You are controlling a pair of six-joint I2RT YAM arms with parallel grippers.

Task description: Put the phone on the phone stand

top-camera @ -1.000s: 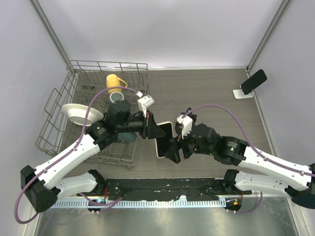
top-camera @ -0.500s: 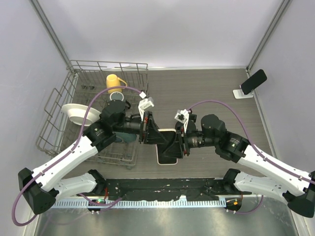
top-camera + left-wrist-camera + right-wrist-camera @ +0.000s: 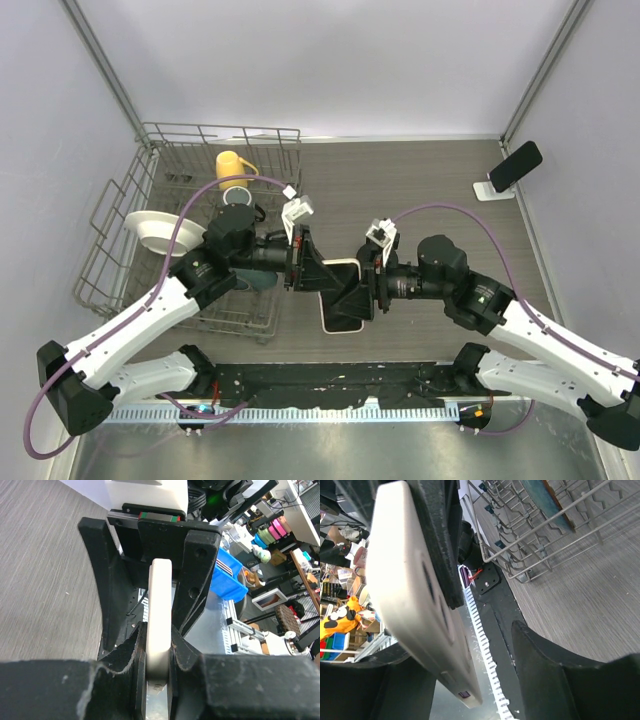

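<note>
One phone shows: one white-cased phone (image 3: 343,318) held over the near-middle of the table (image 3: 430,200); the dark plate is part of the empty phone stand (image 3: 490,189); whether the held phone touches the tabletop cannot be told; the single white stand sits in the far right corner, just beside the right wall and close to the table's right edge, well apart from both grippers; a broad stretch of wood-grain tabletop lies open between the held phone and the stand; two arms meet nose to nose at the middle; the left gripper (image 3: 315,272) is clamped tight on the white-cased phone, its padded fingers (image 3: 122,652) pressing both faces, with the phone seen edge-on in the left wrist view; the right gripper (image 3: 352,292) straddles the same phone from the opposite side with jaws parted, and in the right wrist view one finger (image 3: 555,680) stands off the phone with the black rail and white toothed strip showing in the gap; the phone's near end lies close to the black rail (image 3: 330,378) along the table's near edge; one wire dish rack (image 3: 222,128) fills the left side against the left wall, its near right corner just beside the left arm; in it sit one yellow mug (image 3: 232,163) toward the far end, one pale cup (image 3: 237,198) just nearer, and one white bowl (image 3: 160,230) at the left side
</note>
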